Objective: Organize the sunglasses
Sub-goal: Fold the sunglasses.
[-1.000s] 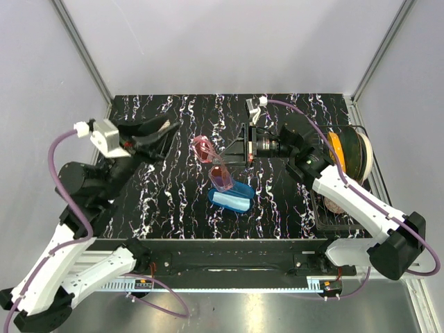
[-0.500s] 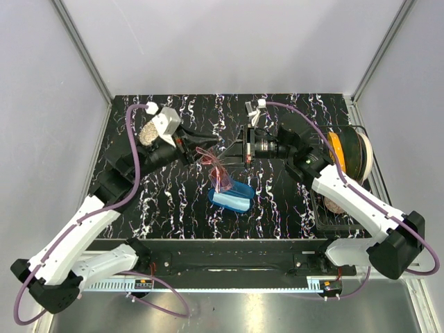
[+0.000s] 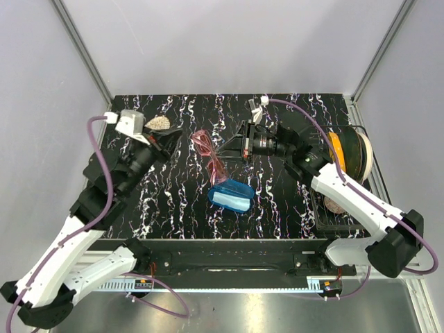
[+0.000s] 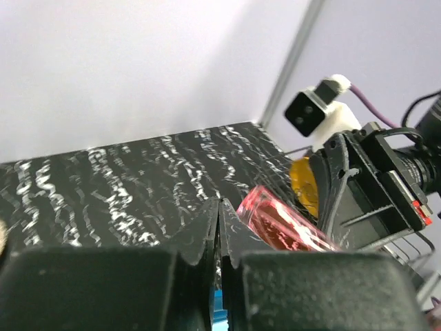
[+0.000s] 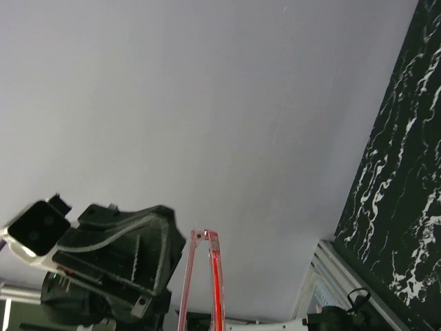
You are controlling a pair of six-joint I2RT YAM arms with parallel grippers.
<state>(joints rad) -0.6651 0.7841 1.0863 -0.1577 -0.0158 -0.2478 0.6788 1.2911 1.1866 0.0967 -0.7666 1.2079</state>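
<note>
Top external view, right jaws pinching the sunglasses (image 3: 206,145) near blue case (image 3: 231,196), left jaws closed together

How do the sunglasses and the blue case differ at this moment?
The sunglasses are thin, pink and see-through; the case is a solid blue oval. The sunglasses are pinched by the right fingers; the case lies on the table, ungripped. The sunglasses look longer than the case.

Your left arm (image 3: 83,222) reaches up the left side, its wrist turned to the right. The left gripper (image 3: 173,133) has its fingers pressed together on nothing. Your right arm (image 3: 350,195) stretches left across the far middle, and the right gripper (image 3: 231,147) is clamped on the sunglasses (image 3: 207,147).
</note>
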